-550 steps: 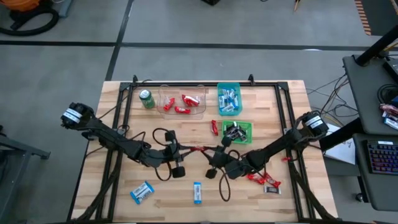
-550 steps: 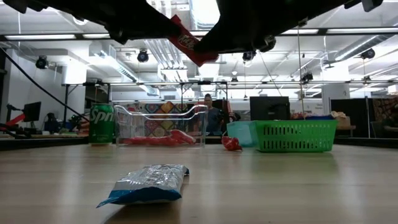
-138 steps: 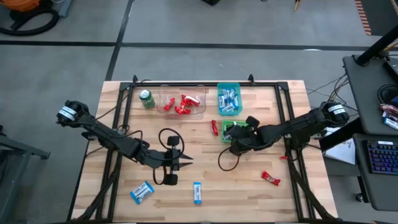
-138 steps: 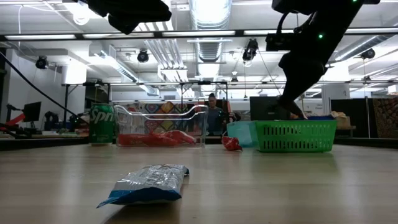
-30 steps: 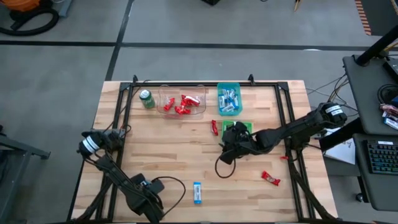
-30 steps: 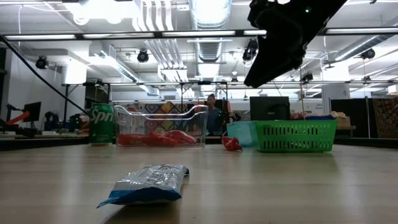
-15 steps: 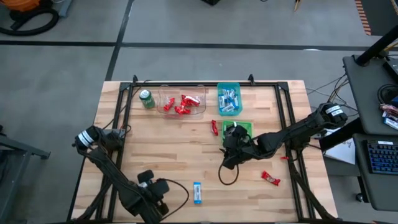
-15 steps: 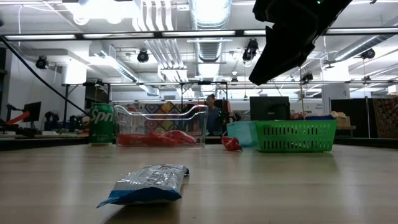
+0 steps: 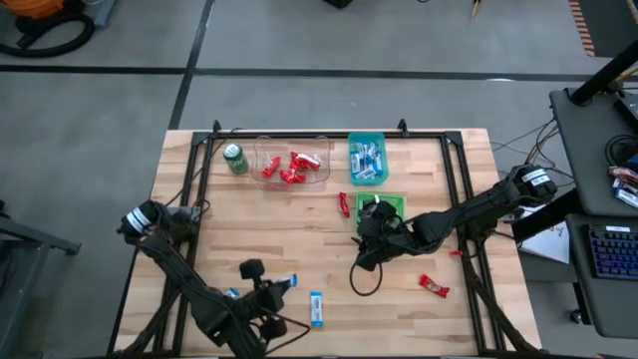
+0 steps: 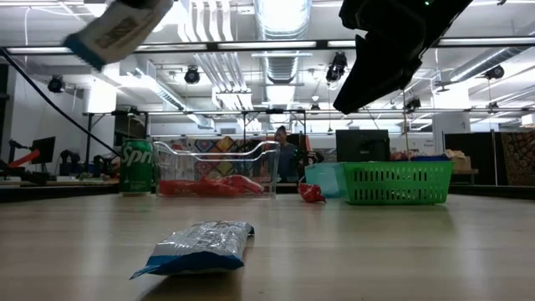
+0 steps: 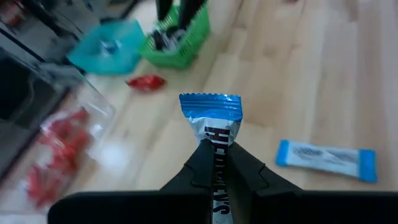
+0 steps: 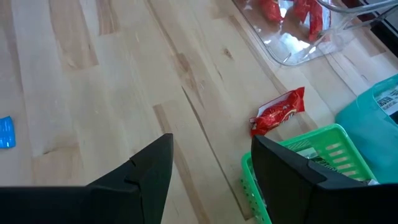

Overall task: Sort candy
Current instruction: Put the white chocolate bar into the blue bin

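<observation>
Left wrist view shows a blue-and-white candy bar [image 11: 214, 130] pinched between the pressed-together fingers of the left gripper [image 11: 214, 171], lifted clear of the wooden table [image 11: 323, 81]; a second blue-and-white bar [image 11: 326, 160] lies flat on the boards just beside it; from above, the held bar [image 9: 283, 284] sits near the table's front edge, with the other bar [image 9: 316, 308] close by; a red bar [image 9: 434, 287] lies alone toward the right side, another red one [image 9: 344, 204] rests just beside the green basket [image 9: 396, 202]; the clear tray [image 9: 319, 176] holds red bars, the teal bin [image 9: 352, 160] holds blue-and-white ones; the right gripper [image 12: 208, 168] hovers with jaws partly open, empty, next to the green basket; a green can [image 9: 235, 159] stands at the far left corner
</observation>
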`<move>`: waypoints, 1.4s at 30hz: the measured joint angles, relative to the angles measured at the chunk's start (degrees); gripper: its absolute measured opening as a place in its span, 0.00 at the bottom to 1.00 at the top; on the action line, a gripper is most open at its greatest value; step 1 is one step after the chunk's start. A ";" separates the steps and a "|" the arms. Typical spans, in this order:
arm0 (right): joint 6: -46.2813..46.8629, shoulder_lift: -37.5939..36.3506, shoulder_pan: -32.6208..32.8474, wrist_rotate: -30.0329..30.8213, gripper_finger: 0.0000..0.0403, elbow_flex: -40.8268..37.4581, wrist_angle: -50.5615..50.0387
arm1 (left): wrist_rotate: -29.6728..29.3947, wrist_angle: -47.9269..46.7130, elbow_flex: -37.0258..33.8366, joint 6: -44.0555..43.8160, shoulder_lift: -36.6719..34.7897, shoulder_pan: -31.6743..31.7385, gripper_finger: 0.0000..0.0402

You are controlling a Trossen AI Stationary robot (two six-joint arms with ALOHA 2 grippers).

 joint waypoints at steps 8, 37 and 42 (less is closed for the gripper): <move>-0.01 0.00 0.00 0.00 0.51 0.00 0.03 | -0.48 -0.13 0.02 9.59 -0.74 3.48 0.00; -3.05 -3.48 2.70 -1.98 0.51 -2.14 -5.37 | 21.50 65.00 -30.84 71.15 -26.46 25.44 0.00; -7.31 -6.31 4.72 -1.94 0.51 -2.30 -5.07 | 35.16 91.52 -35.79 74.99 -23.56 39.39 0.00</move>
